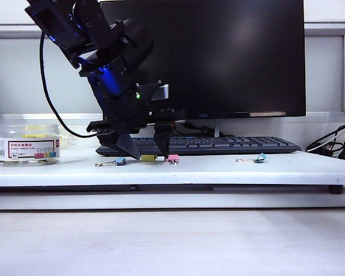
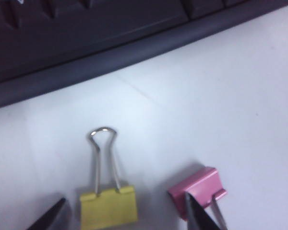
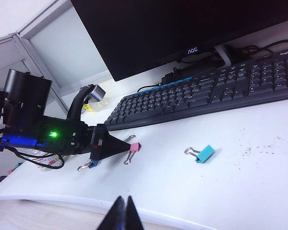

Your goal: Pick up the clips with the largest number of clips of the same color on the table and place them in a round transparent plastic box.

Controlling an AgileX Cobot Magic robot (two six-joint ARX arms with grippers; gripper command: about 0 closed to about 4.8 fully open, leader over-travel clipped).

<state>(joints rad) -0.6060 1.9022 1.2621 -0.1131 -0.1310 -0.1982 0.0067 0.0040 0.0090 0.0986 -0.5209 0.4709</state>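
Yellow binder clip point(image 2: 108, 209) with silver wire handles lies between the released left pincer point(image 1: 146, 150) fingers, clearest at the left wrist; the arm leans steeply onto the white tabletop point(image 1: 218, 169). Right pincer point(image 3: 123, 214) hangs clenched, nearer.

The left arm slants down from the upper left of the exterior view, its left gripper point(image 1: 144, 150) pointing downward with jaws spread apart, while the right gripper point(image 3: 124, 213) hangs aloft with its fingertips pressed together

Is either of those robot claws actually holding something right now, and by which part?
Nothing. The left gripper stands open astride the yellow clip, not closed on it. The right gripper is shut, away from the clips.
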